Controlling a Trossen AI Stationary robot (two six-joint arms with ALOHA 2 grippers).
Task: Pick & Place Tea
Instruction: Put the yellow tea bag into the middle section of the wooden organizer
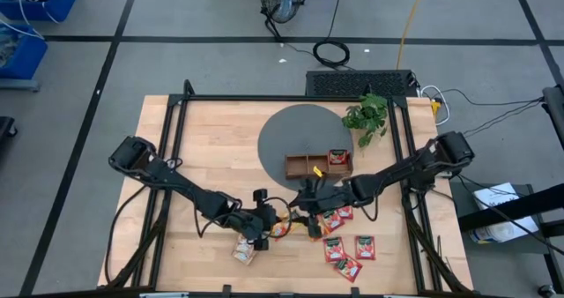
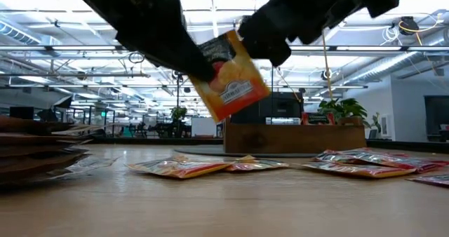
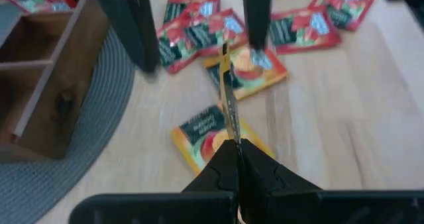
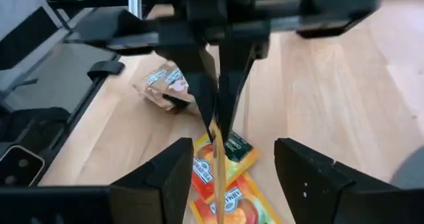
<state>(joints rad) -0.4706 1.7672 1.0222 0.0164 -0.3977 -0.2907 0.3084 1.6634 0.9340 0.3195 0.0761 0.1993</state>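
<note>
While left jaws [image 3: 236, 159] pinch orange sachet [image 2: 230, 76] by upper edge, it hangs tilted, clear of table [image 1: 211, 139], just front of table centre at mid-width. Right jaws [image 4: 228, 168] part open, either side of sachet, apparently not touching. Loose sachets [image 1: 345, 245] flat below; wooden tray [image 1: 304, 167] toward centre. Judgement: sachet light, thin, floppy, slick; grip on sealed margin safest.
</note>
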